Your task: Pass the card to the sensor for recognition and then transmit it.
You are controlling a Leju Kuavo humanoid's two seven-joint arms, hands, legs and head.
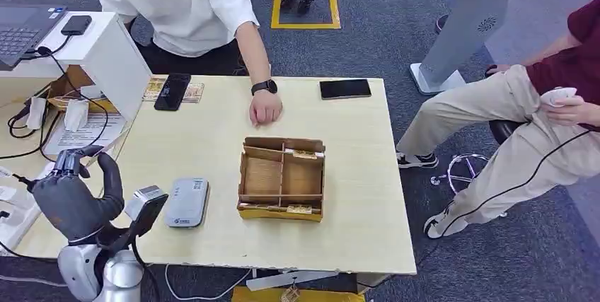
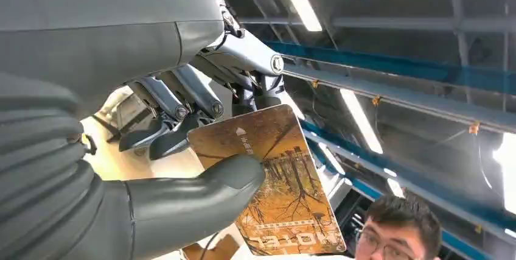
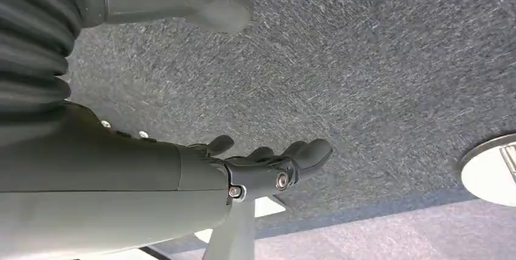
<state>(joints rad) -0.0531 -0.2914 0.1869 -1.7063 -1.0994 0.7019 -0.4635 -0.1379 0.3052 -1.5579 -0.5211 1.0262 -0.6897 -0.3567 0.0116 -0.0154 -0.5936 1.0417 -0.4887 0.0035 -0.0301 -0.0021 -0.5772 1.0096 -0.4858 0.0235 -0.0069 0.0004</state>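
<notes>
Nearest you, the left hand (image 2: 122, 150) pinches the card (image 2: 274, 181) between thumb and fingers (image 2: 176, 120), raised at the table's (image 1: 212, 146) near left corner. Your next move: carry it over the grey sensor (image 1: 187, 203) just beside. Beyond stands the wooden tray (image 1: 282, 178). Your right hand (image 3: 261, 168) hangs empty, fingers extended.

The card (image 2: 280, 193) is amber-orange with dark bare-tree silhouettes and pale lettering — pinched by the grey left hand (image 2: 152, 150). A pale wood table (image 1: 212, 139) bears a brown cardboard tray (image 1: 282, 177) and a white-grey sensor (image 1: 187, 202) — over blue-grey speckled carpet (image 1: 396, 26).
</notes>
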